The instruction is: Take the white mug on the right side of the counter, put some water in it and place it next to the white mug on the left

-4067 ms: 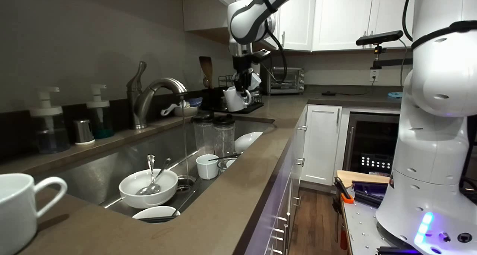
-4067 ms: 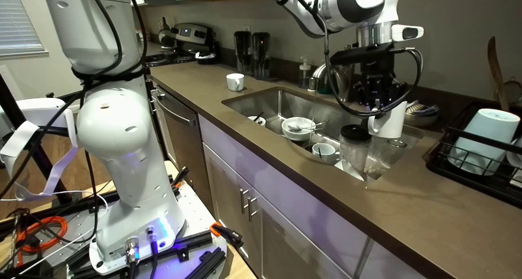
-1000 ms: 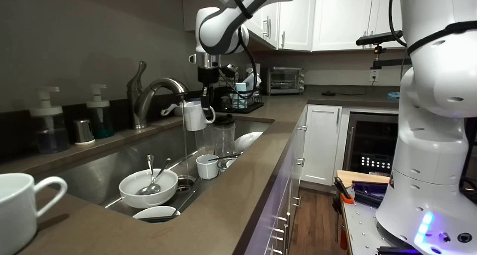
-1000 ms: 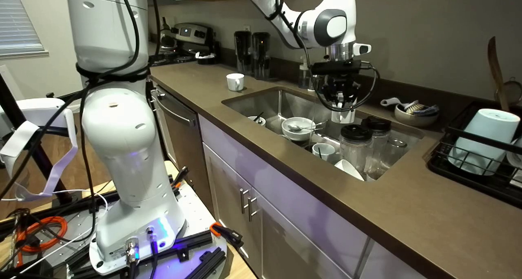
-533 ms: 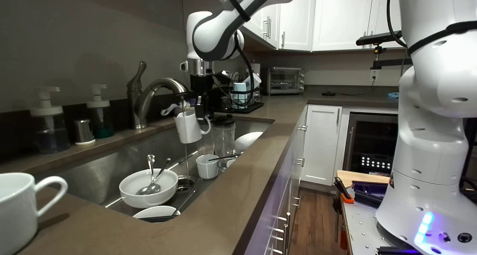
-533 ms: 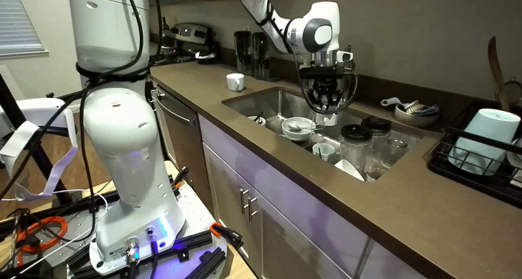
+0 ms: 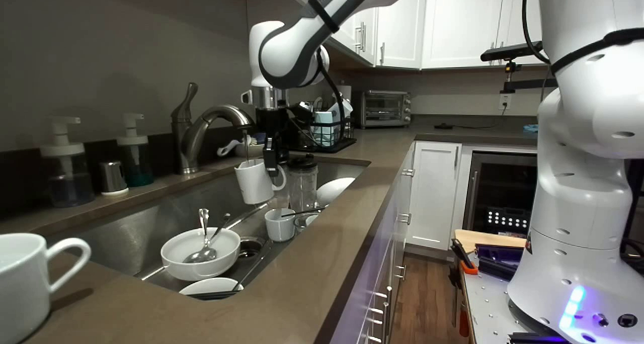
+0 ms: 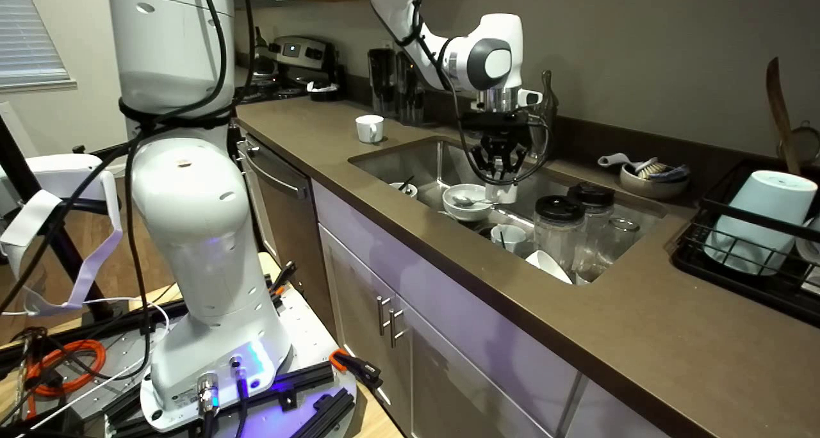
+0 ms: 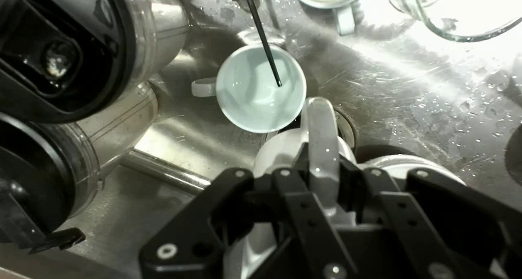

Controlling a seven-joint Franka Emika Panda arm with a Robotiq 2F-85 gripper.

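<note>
Down dips the mug, handle pinched in the gripper, and the stream from the tap no longer runs past but drops in: filling seems under way!

My gripper holds a mug, tilted, at its handle side, under the faucet, and water falls to its mouth. In the sink below stand a bowl with spoons and a cup. Another mug stands on the counter.
</note>
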